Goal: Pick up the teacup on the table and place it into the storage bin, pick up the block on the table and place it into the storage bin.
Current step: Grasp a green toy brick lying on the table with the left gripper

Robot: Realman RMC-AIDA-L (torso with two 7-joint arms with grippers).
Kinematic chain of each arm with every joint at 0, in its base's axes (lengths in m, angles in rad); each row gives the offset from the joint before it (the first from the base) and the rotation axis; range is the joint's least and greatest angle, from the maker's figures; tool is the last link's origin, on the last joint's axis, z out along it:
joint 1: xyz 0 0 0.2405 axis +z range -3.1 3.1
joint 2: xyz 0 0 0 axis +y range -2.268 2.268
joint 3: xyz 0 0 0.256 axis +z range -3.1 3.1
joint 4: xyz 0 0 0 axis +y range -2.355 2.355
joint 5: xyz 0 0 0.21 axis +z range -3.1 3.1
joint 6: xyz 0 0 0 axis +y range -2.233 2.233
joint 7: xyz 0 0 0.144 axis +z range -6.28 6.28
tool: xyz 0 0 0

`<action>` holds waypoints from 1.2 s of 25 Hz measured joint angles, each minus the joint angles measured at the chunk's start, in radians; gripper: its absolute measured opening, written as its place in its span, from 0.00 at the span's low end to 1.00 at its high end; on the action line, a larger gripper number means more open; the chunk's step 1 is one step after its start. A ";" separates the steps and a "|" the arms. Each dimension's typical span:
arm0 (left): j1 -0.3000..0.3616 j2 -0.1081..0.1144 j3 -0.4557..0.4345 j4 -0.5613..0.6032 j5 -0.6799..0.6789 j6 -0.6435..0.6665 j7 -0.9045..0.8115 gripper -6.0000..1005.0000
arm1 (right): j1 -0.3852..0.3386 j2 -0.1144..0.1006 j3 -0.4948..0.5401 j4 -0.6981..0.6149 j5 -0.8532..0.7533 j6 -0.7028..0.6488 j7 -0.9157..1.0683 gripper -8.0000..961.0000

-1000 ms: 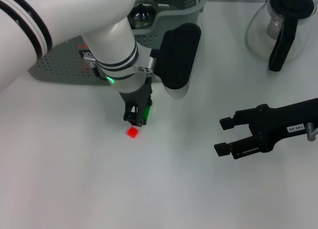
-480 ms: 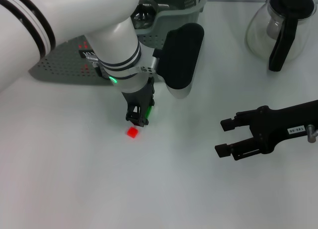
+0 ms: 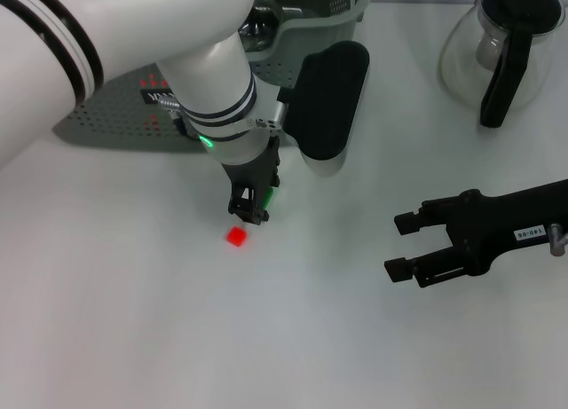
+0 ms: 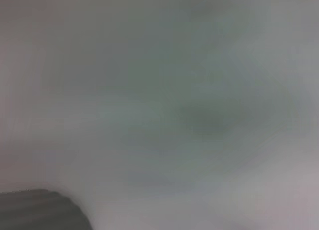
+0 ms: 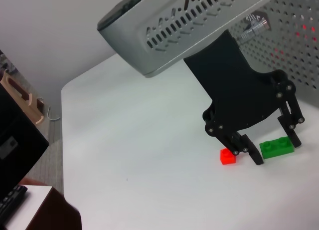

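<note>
the left gripper (image 3: 253,209) stands fingers-down over the table (image 3: 293,338), its fingers closed on a green block (image 5: 277,147) that still lies between the tips on the surface, not lifted as far as i can tell. a small red block (image 3: 236,236) sits just beside the fingers, outside them. that pose reads to me as a pinch on the green piece.

the storage bin (image 3: 311,19) sits behind the arm at the far side, and something glassy shows inside it, possibly the teacup; i cannot tell for sure.

the right gripper (image 3: 404,245) hovers low over the table, well apart, fingers open and holding nothing, looking parked.

a glass carafe (image 3: 501,50) stands at the far right. a white tag on the right arm carries print too small to read.
</note>
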 joint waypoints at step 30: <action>-0.044 0.003 0.029 -0.033 0.010 0.012 -0.002 0.48 | -0.004 0.000 0.004 0.000 0.003 0.000 -0.001 0.92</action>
